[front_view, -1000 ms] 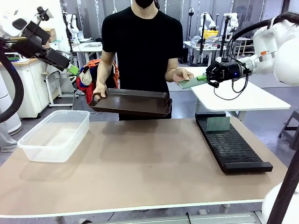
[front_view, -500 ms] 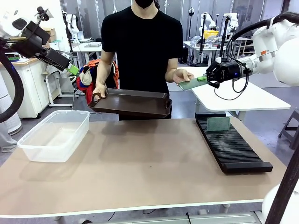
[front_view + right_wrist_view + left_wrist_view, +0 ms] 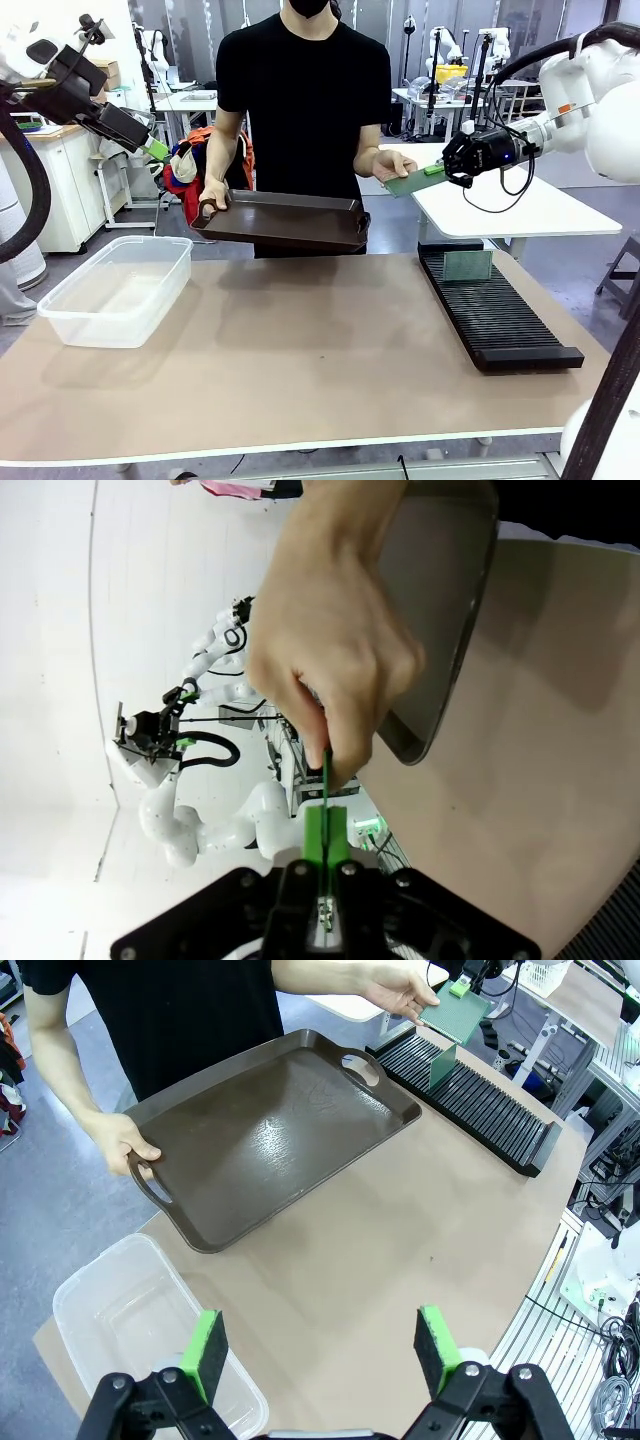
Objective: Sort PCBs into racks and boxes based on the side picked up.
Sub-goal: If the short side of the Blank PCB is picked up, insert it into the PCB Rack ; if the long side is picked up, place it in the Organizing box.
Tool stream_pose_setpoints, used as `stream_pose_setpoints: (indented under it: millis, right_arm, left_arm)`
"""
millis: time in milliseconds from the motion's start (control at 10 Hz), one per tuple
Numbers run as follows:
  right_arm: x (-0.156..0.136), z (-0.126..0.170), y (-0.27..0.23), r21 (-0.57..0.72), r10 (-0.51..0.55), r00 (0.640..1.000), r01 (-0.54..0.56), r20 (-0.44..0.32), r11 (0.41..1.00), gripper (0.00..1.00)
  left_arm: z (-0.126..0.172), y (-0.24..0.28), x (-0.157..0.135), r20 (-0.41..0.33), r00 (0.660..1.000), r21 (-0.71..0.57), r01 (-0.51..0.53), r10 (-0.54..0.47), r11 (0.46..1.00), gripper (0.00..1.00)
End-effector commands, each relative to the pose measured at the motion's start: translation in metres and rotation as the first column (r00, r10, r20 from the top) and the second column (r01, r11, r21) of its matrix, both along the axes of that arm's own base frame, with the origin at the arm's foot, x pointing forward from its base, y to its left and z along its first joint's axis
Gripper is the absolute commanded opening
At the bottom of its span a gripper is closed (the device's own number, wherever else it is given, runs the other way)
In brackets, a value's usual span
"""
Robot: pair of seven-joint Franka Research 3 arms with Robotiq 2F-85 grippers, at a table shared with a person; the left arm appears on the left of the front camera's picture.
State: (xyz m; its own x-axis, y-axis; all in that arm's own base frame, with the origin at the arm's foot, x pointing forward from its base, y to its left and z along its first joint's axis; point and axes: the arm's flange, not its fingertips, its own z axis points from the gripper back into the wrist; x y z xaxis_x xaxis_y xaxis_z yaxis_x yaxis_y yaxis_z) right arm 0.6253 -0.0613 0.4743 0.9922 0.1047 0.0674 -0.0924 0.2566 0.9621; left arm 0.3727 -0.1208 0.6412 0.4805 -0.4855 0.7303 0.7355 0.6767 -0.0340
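A person at the far side holds out a green PCB (image 3: 404, 183) in one hand (image 3: 383, 162). My right gripper (image 3: 436, 170) is shut on that board's other end, above the table's far right. In the right wrist view the PCB (image 3: 326, 772) runs edge-on between the fingers of my right gripper (image 3: 325, 828), with the person's hand (image 3: 330, 650) still pinching it. Another PCB (image 3: 467, 265) stands upright in the far end of the black rack (image 3: 497, 315). The clear box (image 3: 116, 290) sits at the table's left. My left gripper (image 3: 320, 1350) hangs open high above the box (image 3: 130, 1325).
The person's other hand holds a dark brown tray (image 3: 285, 220) above the table's far edge; the tray (image 3: 270, 1140) has nothing on it. A white side table (image 3: 520, 212) stands behind the rack. The middle of the tan tabletop (image 3: 300, 360) is bare.
My right gripper, the PCB and the person's hand have sunk slightly together. The left arm and the tray have stayed where they were.
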Motion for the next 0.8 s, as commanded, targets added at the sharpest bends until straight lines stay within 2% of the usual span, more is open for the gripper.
stream_pose_setpoints:
  millis: [0,700]
  right_arm:
    - [-0.0015,-0.0023,0.0025,0.039,0.002,1.0,-0.002,-0.007,0.999,0.0]
    - [-0.0015,-0.0023,0.0025,0.039,0.002,1.0,-0.002,-0.007,0.999,0.0]
  left_arm:
    - [-0.0017,0.0014,-0.0007,-0.008,1.0,-0.006,0.007,-0.007,1.0,1.0]
    - [-0.0017,0.0014,-0.0007,-0.008,1.0,-0.006,0.007,-0.007,1.0,1.0]
